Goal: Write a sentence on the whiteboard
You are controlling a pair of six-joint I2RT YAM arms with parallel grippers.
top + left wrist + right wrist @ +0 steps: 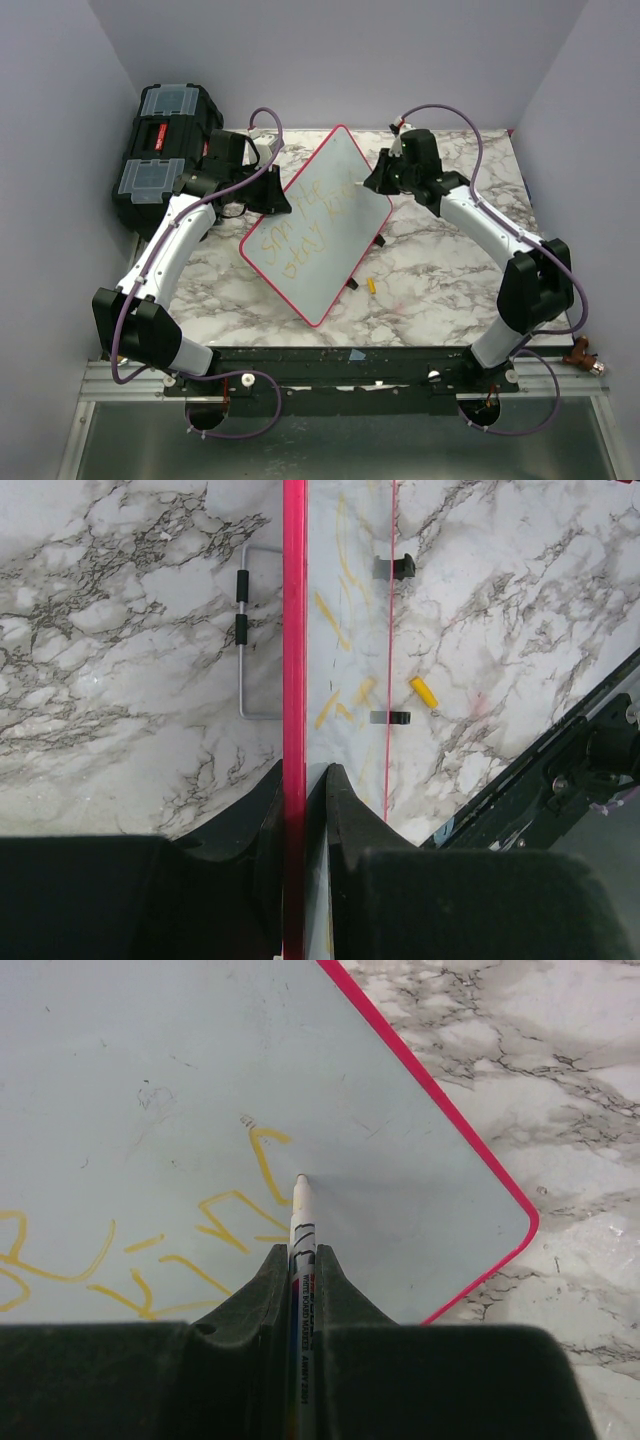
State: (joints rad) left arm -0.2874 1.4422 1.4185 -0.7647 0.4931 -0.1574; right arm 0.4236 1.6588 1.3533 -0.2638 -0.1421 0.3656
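The whiteboard (320,295) sits in the middle of the marble table (440,290), turned like a diamond, w/ one corner toward the arms' bases and one toward the back wall. The sentence (310,225) is in thin yellow-orange letters, two lines across the white surface; the words are too small to read surely.

The left gripper (305,775) is at the board's left edge. Its fingers (270,800) are pressed together on the pink frame, one on each side, so it pinches the board. In this wrist view the board is seen nearly edge-on.

The right gripper (301,1255) is over the board's upper right part, near the corner w/ the rounded pink frame. Its fingers (335,1280) are closed on a white marker (301,1220), which points fwd. The tip touches the white surface just beside the last yellow stroke, a hook-shaped one.

A small yellow cap (371,285) lies on the table just beside the board's lower right edge, apart from it. Two small black clips (352,285) stick out on that same edge. In the left wrist view a bent wire piece (245,630) w/ two black sleeves is on the other side of the frame. A black toolbox (165,150) w/ clear lids stands at the back left, near the left arm.
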